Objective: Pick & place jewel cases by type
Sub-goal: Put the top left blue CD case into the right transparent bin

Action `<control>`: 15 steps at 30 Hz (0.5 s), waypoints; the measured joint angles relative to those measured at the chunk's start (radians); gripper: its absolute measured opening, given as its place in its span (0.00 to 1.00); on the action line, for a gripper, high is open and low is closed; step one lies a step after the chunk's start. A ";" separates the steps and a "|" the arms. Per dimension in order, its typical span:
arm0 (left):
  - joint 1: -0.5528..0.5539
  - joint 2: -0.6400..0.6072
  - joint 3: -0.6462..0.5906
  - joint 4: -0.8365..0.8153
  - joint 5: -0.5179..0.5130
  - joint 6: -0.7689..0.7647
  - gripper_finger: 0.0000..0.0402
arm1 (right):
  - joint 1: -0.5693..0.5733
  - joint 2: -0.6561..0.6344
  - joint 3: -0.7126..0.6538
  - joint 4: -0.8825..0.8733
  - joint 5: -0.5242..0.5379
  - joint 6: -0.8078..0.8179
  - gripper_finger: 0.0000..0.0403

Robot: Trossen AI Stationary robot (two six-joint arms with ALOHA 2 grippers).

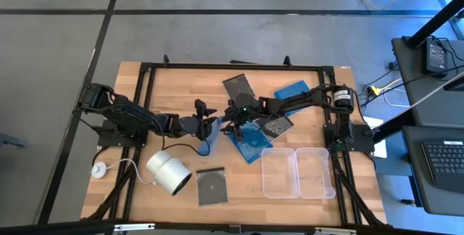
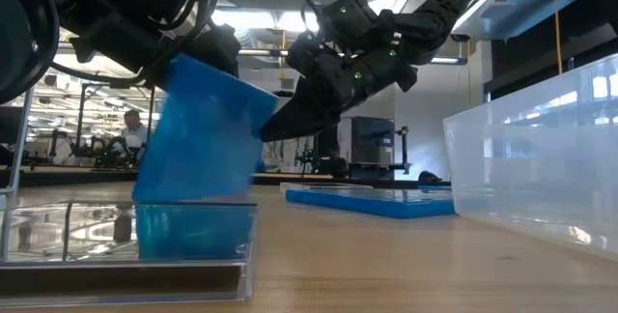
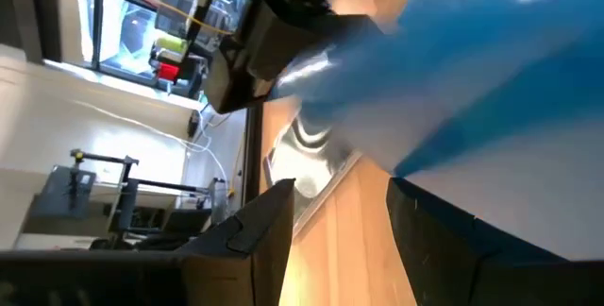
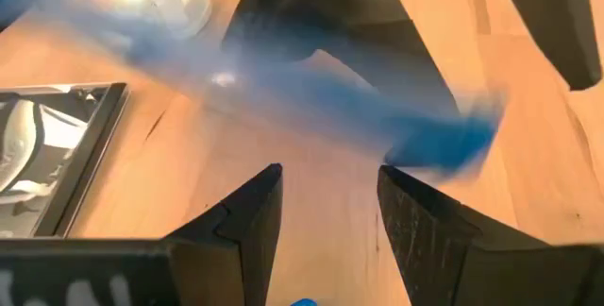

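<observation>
A bright blue jewel case (image 1: 210, 142) (image 2: 203, 134) stands tilted between my two grippers, its lower edge down by the table. My left gripper (image 1: 205, 125) (image 3: 340, 181) is open at its upper part. My right gripper (image 1: 233, 122) (image 4: 330, 169) is open too, with bare wood between its fingers, and faces the case (image 4: 283, 89) from the table's right. Two more blue cases (image 1: 250, 142) (image 1: 293, 91) lie flat. Three grey cases showing discs (image 1: 239, 88) (image 1: 274, 125) (image 1: 212, 186) also lie flat. My left gripper has the blue case's upper corner (image 2: 179, 62) up against it from below. In the left wrist view the case's edge (image 3: 396, 166) meets one fingertip (image 3: 406, 193), and nothing lies between the fingers. My right gripper has a fingertip (image 2: 270, 128) at the case's right edge; whether it touches cannot be told.
A white cylinder (image 1: 168, 171) lies at the near left. Two clear trays (image 1: 297, 171) (image 2: 541, 158) stand side by side at the near right. A small white puck on a cord (image 1: 99, 168) sits by the left edge. A person (image 2: 130, 131) shows far off in the room.
</observation>
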 joint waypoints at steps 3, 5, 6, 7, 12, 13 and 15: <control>0.000 0.000 0.000 -0.003 0.004 -0.005 0.42 | 0.000 0.001 0.000 -0.002 0.000 -0.006 0.44; 0.000 0.000 0.000 -0.005 0.023 -0.010 0.42 | 0.000 0.001 0.000 0.002 -0.004 -0.005 0.44; 0.000 0.000 0.000 -0.008 0.030 -0.010 0.42 | 0.000 0.001 0.000 0.003 -0.005 0.002 0.44; 0.000 0.000 0.000 -0.010 0.036 -0.010 0.42 | 0.000 0.001 0.000 0.003 -0.007 0.006 0.44; 0.000 0.000 0.000 -0.018 0.055 -0.052 0.42 | 0.001 0.001 0.000 0.003 -0.008 0.031 0.44; 0.000 0.000 0.000 -0.019 0.060 -0.071 0.42 | 0.001 0.001 0.000 0.003 -0.008 0.031 0.44; 0.001 0.000 0.000 -0.020 0.071 -0.114 0.42 | 0.001 0.001 0.000 0.001 -0.009 0.031 0.44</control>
